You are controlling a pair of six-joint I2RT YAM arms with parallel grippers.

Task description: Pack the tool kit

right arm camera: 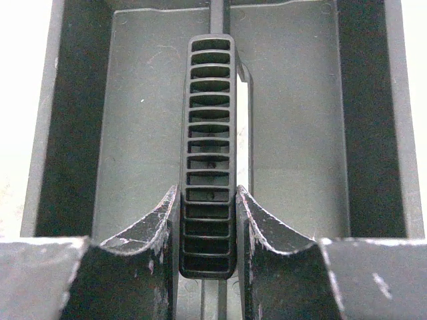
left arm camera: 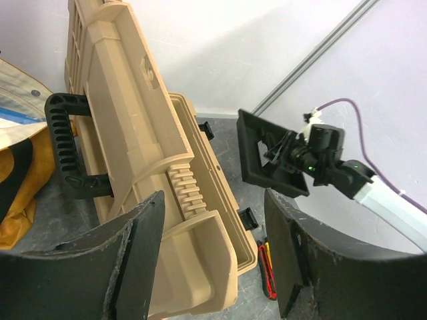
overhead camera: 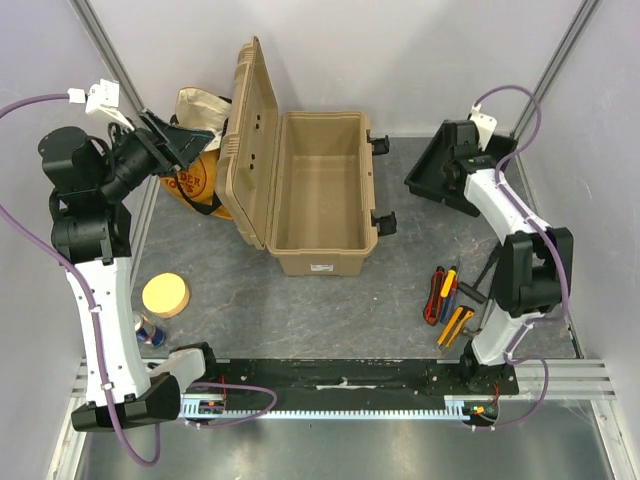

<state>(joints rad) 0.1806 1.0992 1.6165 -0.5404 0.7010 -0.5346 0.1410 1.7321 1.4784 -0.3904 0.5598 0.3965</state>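
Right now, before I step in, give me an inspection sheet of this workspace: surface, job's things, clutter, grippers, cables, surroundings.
Surface: grey mat, flat.
Job's things: tan toolbox open, lid upright, inside bare; black inner tray held tilted at right; hand tools lying on the mat by the right arm.
Clutter: orange-yellow bag behind the lid; round tan disc and small can near the left arm.
Grippers: left gripper open, holding nothing; right gripper shut on the tray's handle.
Cables: purple cables loop off both arms.
Surroundings: white walls, metal poles.
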